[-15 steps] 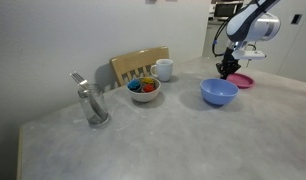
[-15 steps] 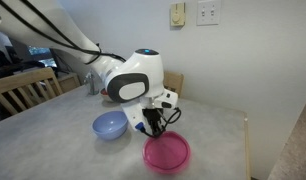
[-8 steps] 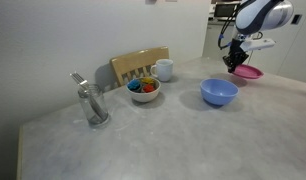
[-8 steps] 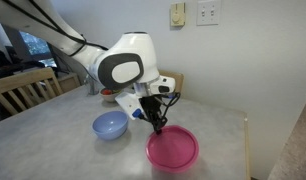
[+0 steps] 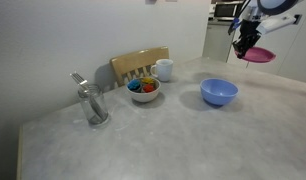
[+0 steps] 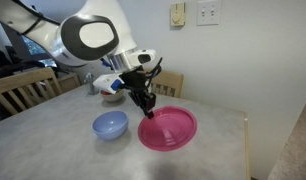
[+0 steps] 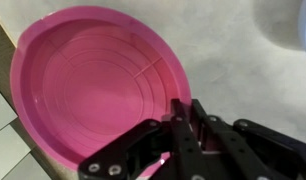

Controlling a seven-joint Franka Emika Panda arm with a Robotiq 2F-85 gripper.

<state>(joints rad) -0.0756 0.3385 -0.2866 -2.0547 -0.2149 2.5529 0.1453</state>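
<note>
Wrist view shows the gripper point(image 7: 175, 140) with its jaws closed on the rim of a pink plate point(image 7: 93, 85), pinching the plate's edge between 3 and 4 o'clock. In both exterior views the plate point(image 5: 259, 56) point(image 6: 169, 129) hangs in the air, clear of the table point(image 5: 163, 135). In an exterior view a blue bowl point(image 5: 219, 92) sits on the table at 7 o'clock from the plate, apart from it.

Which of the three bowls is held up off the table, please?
The shallow pink plastic bowl, pinched at its rim by the gripper and tilted in the air; the blue bowl and the white bowl of colourful pieces rest on the table.
</note>
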